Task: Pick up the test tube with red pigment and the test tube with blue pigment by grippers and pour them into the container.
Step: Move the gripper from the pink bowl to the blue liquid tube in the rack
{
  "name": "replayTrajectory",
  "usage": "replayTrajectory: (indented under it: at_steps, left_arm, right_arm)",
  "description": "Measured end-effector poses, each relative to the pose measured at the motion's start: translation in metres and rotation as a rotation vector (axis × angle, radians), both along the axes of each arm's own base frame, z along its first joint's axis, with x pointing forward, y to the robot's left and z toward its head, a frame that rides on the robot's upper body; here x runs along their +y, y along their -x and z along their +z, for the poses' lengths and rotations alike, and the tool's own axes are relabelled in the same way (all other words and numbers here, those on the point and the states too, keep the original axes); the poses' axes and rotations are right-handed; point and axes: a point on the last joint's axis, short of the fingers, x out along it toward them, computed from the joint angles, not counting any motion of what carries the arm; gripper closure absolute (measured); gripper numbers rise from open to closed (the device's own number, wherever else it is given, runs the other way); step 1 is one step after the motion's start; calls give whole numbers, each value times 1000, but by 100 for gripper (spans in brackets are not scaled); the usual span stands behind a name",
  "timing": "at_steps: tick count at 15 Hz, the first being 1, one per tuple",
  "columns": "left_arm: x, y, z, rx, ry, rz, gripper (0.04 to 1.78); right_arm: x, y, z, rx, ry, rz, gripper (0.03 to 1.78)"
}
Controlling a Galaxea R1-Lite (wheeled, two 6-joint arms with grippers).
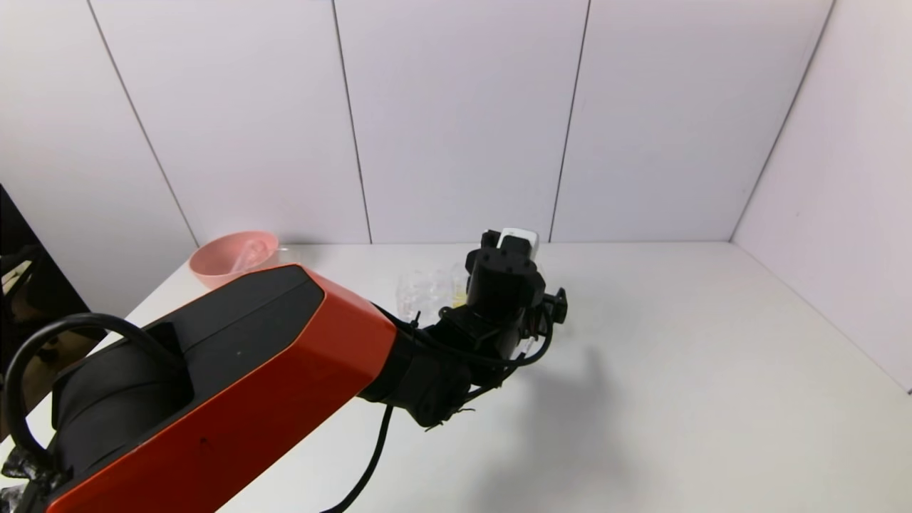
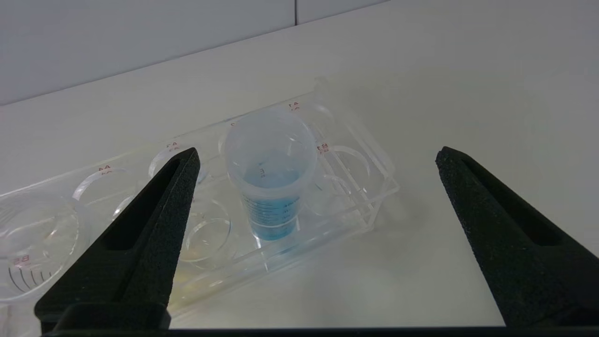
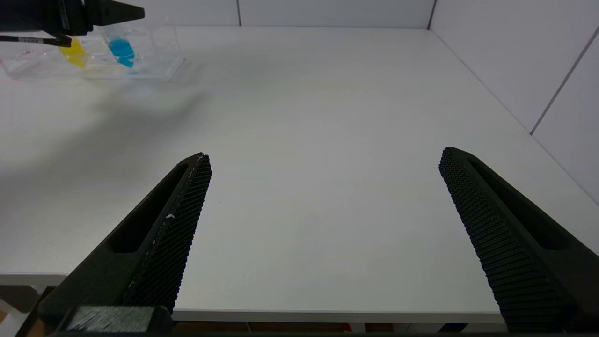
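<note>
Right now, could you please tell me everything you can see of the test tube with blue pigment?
The test tube with blue pigment is a slim clear plastic tube with printed graduation marks, its open mouth up and bright blue liquid in its lower part. It stands upright in a hole of the clear tube rack, near one end. The open left gripper is in front of it, fingers apart, not touching.

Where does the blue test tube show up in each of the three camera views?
Head view: not visible; the left arm hides it.
Left wrist view: the test tube with blue pigment stands in the clear rack, between the open left hand fingers.
Right wrist view: far corner, beside a yellow tube.
Shared landmark: the rack.
</note>
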Motion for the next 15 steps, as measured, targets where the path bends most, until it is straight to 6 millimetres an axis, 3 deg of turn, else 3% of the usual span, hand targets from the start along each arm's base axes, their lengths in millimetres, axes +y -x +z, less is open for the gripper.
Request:
replayTrajectory:
  at_steps: [15]
  left_arm:
    - [0, -11, 3, -18, 23, 29, 6]
  right_arm:
    - [0, 0, 0, 0, 0, 0, 4]
